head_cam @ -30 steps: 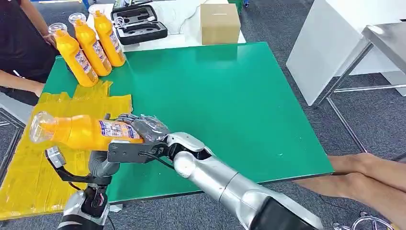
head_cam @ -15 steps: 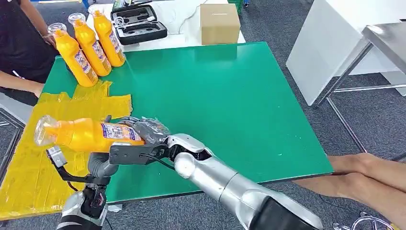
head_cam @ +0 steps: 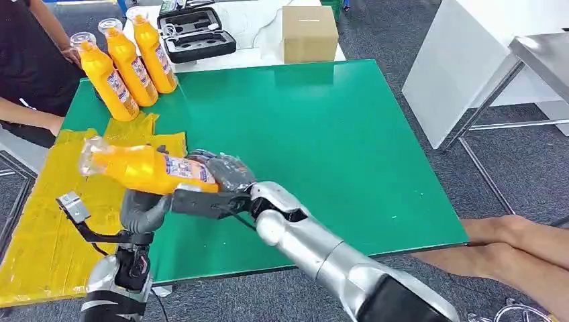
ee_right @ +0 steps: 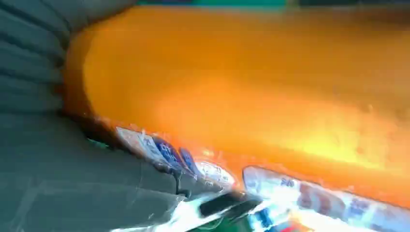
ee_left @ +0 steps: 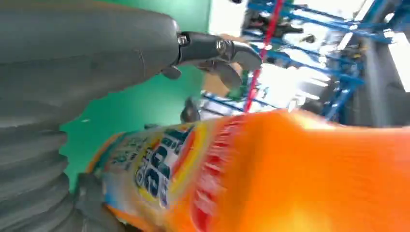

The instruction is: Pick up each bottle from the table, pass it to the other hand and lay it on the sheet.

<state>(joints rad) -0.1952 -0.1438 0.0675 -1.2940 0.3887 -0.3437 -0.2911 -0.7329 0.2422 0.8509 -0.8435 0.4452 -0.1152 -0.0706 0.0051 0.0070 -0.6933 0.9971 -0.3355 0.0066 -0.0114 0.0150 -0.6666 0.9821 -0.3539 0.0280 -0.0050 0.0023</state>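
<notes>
orange bottle point(head_cam: 144, 169) lies on its side in the air, over the near left part of the green table point(head_cam: 322, 134), its clear cap end out over the yellow sheet point(head_cam: 40, 235). i see the right hand point(head_cam: 225, 176) wrapped around its base end, fingers closed on the label. the left hand point(head_cam: 142, 211) sits under the bottle's middle; from the left wrist view its fingers point(ee_left: 217, 50) are open and stretched out behind the body, not closed on it. three bottles point(head_cam: 127, 60) stand at the far left corner.
</notes>
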